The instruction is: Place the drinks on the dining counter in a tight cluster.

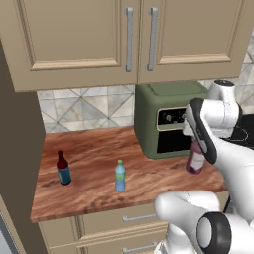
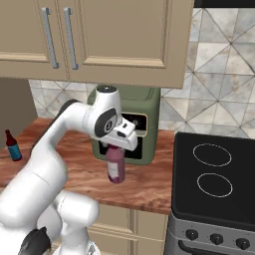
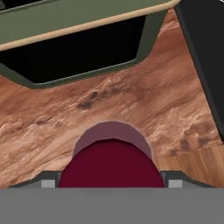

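A stout purple-capped bottle (image 1: 195, 161) (image 2: 115, 168) (image 3: 111, 164) stands on a short wood counter (image 1: 94, 149) in front of a green oven. My gripper (image 1: 194, 145) (image 2: 115, 147) (image 3: 111, 183) comes down over its top and is shut on it, a finger pressed against each side of the cap. A small light-blue bottle with a green cap (image 1: 120, 176) stands near the counter's front edge. At the counter's left end is a slim dark-brown bottle with a blue label (image 1: 63, 168) (image 2: 13, 146). The dining counter is out of view.
A green countertop oven (image 1: 166, 119) (image 2: 134, 124) stands right behind the held bottle. Beige wall cabinets (image 1: 129, 34) hang low over the counter. A black stovetop (image 2: 214, 184) adjoins the counter on the right. A tall brown panel (image 1: 15, 163) bounds it on the left.
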Motion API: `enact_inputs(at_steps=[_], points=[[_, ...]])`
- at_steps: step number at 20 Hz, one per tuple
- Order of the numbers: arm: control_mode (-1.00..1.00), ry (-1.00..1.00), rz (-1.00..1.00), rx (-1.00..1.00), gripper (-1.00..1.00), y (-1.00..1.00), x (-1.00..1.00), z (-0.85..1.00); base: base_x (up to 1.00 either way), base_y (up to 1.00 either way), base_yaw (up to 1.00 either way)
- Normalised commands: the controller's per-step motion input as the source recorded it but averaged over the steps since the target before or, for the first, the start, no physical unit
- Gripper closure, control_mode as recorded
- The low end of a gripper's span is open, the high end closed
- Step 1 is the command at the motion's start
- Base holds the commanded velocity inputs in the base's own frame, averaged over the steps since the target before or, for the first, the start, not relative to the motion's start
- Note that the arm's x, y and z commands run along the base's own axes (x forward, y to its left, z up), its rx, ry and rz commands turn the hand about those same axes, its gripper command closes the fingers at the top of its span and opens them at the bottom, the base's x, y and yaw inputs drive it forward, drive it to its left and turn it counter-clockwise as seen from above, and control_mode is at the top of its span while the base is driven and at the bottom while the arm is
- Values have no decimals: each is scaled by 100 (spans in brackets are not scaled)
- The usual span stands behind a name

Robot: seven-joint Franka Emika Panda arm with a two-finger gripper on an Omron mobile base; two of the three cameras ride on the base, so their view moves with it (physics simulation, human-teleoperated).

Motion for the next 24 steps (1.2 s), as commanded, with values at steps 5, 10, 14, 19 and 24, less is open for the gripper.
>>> enact_inputs(at_steps=[5,10,14,19,24], points=[[-100,-7,0,0,100,0,-80,69,0,0,0],[-100,-5,0,0,100,2,-56,64,0,0,0],[-100,0,6,0,100,29,-25,33,0,0,0],[-100,0,11,-1,100,51,-1,10,0,0,0],[-100,0,8,-1,100,34,0,4,0,0,0]])
